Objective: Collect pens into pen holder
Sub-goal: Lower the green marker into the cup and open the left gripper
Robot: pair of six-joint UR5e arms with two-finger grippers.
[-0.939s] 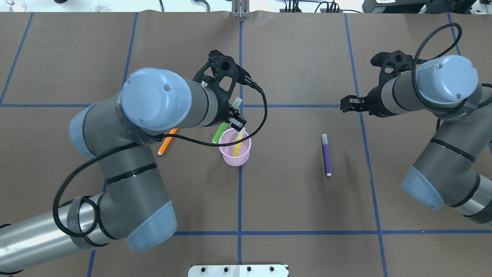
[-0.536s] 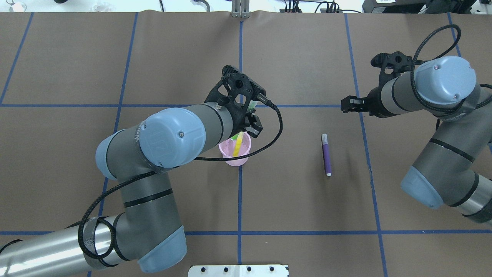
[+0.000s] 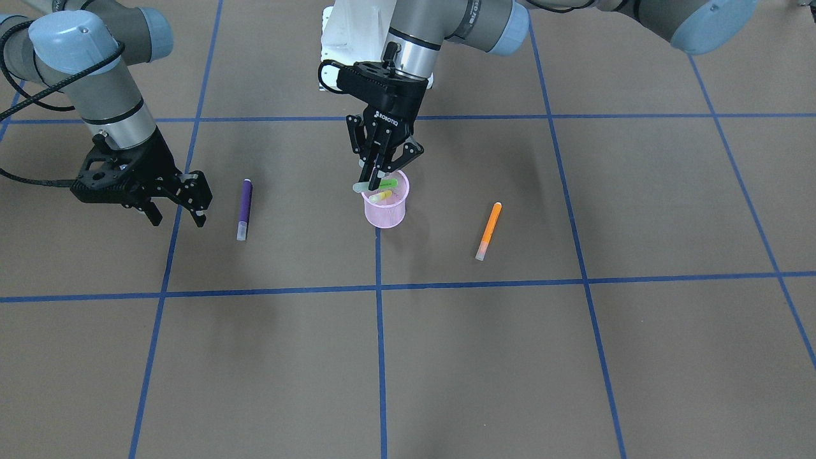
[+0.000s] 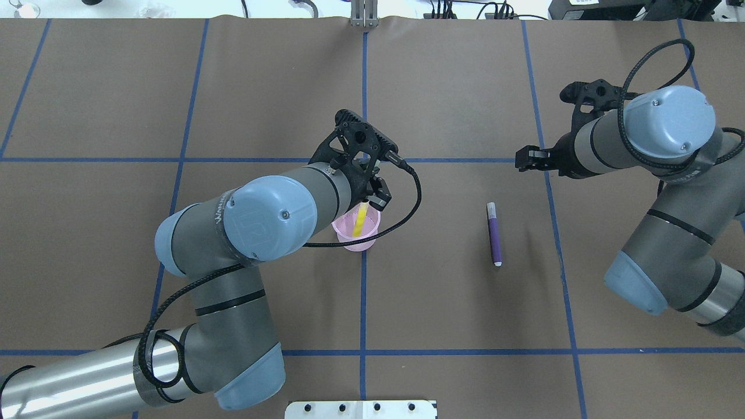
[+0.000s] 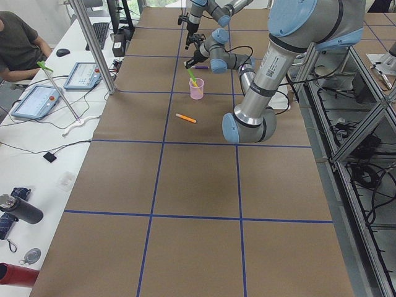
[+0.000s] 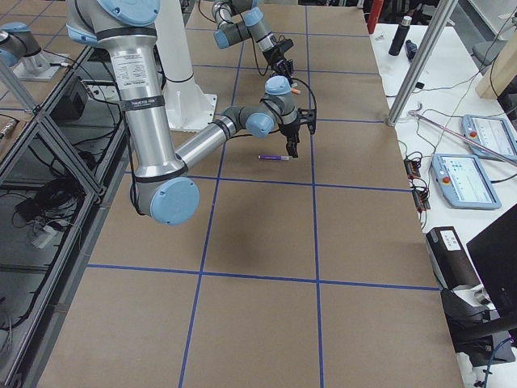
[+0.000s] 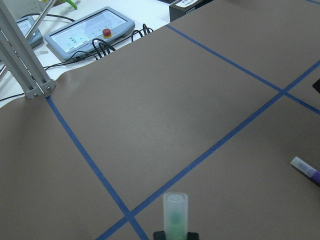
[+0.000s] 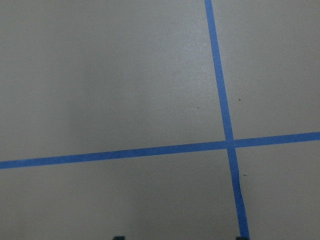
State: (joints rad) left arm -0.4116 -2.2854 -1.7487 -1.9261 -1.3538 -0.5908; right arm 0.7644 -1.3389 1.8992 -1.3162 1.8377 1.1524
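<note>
two pens lie flat on the table, orange pen and purple pen, while the left gripper pinches the green pen tilted over the pen holder, which holds the yellow pen, and the right gripper hangs spread beside the purple one.

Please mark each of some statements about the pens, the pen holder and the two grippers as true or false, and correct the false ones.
1. The yellow pen stands inside the pen holder. True.
2. The orange pen is inside the pen holder too. False: it lies flat on the table, apart from the holder.
3. The left gripper holds the green pen tilted over the holder's rim. True.
4. The right gripper grips the purple pen. False: its fingers are open and empty, and the purple pen lies on the table beside it, untouched.
</note>
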